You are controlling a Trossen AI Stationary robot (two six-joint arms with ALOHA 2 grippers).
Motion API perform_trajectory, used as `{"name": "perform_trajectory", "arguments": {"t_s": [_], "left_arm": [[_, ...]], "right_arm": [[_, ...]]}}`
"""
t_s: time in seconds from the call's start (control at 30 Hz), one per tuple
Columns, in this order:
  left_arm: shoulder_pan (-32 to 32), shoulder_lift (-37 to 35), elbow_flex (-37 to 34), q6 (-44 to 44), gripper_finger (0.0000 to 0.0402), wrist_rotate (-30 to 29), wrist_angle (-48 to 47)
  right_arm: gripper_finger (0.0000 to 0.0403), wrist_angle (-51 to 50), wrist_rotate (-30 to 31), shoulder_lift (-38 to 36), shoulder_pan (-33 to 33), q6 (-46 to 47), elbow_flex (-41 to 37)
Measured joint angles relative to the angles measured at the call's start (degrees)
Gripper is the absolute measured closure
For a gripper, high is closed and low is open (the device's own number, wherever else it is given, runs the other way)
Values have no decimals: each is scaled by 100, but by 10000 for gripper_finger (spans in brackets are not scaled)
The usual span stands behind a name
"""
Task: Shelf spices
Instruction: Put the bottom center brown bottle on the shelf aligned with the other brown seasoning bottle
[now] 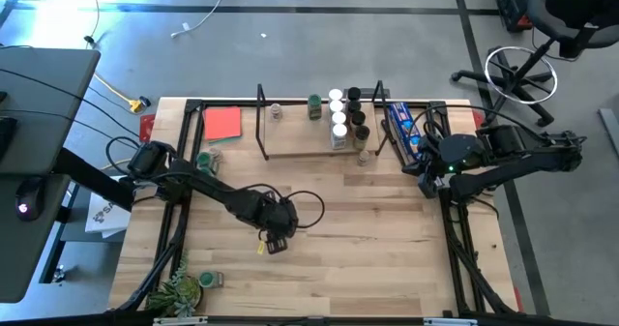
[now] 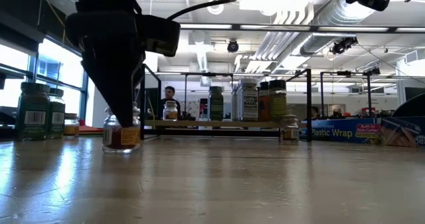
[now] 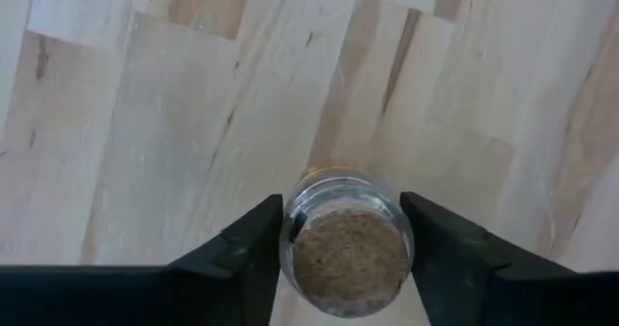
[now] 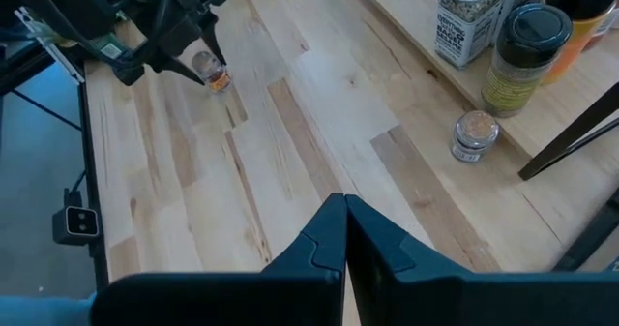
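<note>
One small clear jar [image 3: 345, 244] stands upright on the surface well in front of the shelf [image 1: 309, 150], my left hand [image 3: 343, 258] spread astride it for a side grasp, right hand [image 4: 344, 231] pressed together beside the shelf's end.

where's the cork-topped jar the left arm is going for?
High view: the small jar stands mid-table, left of centre, well in front of the shelf, between the fingers of the left gripper.

Left pincer [image 1: 278, 241] mid-table over small jar [image 1: 262, 246]; spices [image 1: 338, 118] on shelf [image 1: 300, 144].
</note>
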Motion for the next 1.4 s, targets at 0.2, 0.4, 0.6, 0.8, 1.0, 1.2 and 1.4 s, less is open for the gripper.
{"name": "perform_trajectory", "arguments": {"t_s": [0.2, 0.4, 0.6, 0.8, 1.0, 1.2, 1.4], "left_arm": [[102, 13, 288, -104, 231, 324, -295], [618, 11, 1591, 377, 231, 323, -1424], [1854, -2, 2762, 683, 231, -67, -2429], [3364, 20, 2955, 1125, 231, -91, -2723], [4401, 312, 2960, 1546, 231, 5, -2703], [4819, 651, 2970, 1572, 229, 197, -2735], [4833, 770, 2979, 1786, 208, -288, -2588]], "right_arm": [[402, 0, 0, 0, 0, -21, 0], [402, 0, 55, 2, 0, -93, 0], [402, 1, 225, 2, 0, -342, 0], [402, 0, 321, 1, 0, -534, 0], [402, 2, 467, 2, 2, -555, 0], [402, 0, 582, 2, 2, -544, 0], [402, -2, 581, 2, 2, -447, 0]]}}
